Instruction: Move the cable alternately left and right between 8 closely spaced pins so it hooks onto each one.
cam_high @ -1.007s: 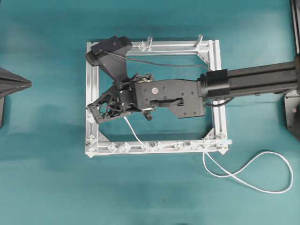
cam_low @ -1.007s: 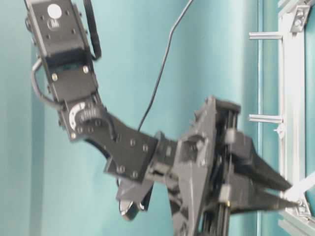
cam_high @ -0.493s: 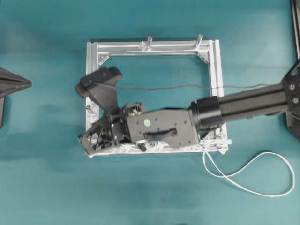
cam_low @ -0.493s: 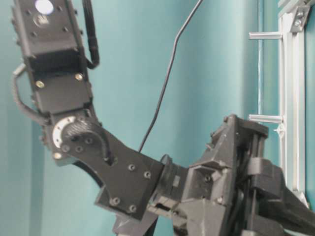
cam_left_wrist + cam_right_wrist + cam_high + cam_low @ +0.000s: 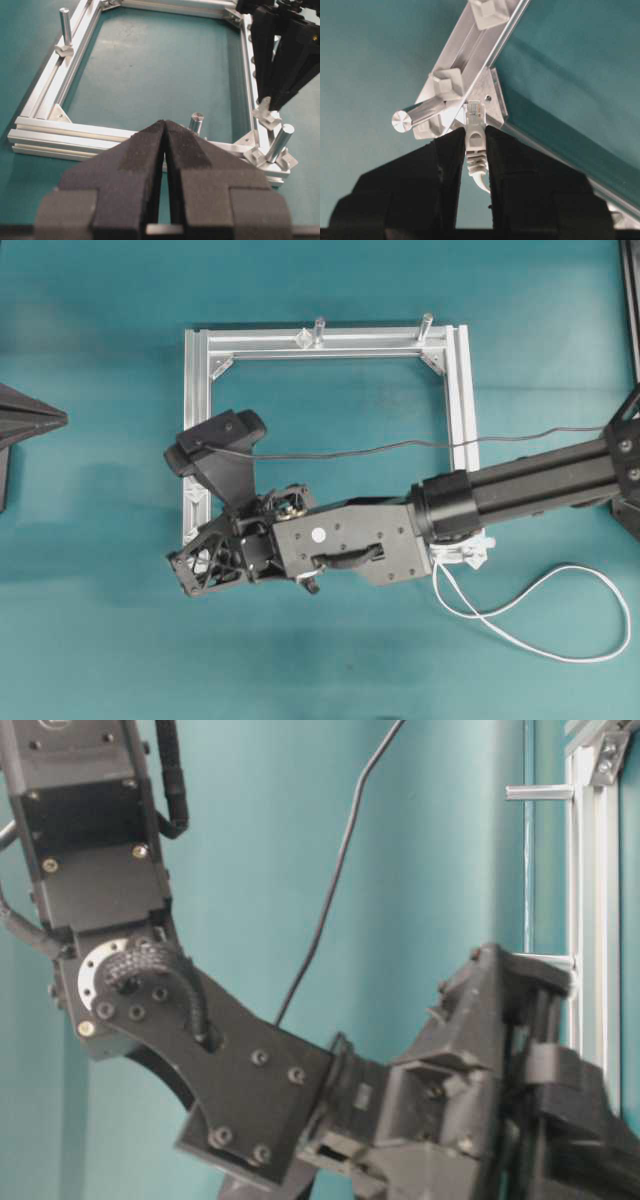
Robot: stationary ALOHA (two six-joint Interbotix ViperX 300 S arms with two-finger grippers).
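Note:
In the right wrist view my right gripper (image 5: 474, 131) is shut on the cable's whitish plug (image 5: 474, 120), which points at the corner bracket of the aluminium frame (image 5: 492, 97). Two diamond-shaped pins (image 5: 449, 82) sit on the rail just beyond the plug. Overhead, that gripper (image 5: 180, 573) hangs over the frame's lower left corner, and the arm hides most of the pin rail. The white cable (image 5: 580, 565) loops loosely on the table at the lower right. My left gripper (image 5: 165, 123) is shut and holds nothing, well back from the frame's left side (image 5: 45, 420).
A metal post (image 5: 417, 114) sticks out beside the held plug. More upright posts (image 5: 319, 328) stand on the frame's far rail. A dark arm wire (image 5: 400, 447) hangs across the frame opening. The table-level view is mostly filled by the right arm (image 5: 250, 1090).
My right gripper has swung from inside the frame down and left to the lower left corner, carrying the plug. The cable stretch inside the frame is now hidden under the arm. The left gripper stayed put.

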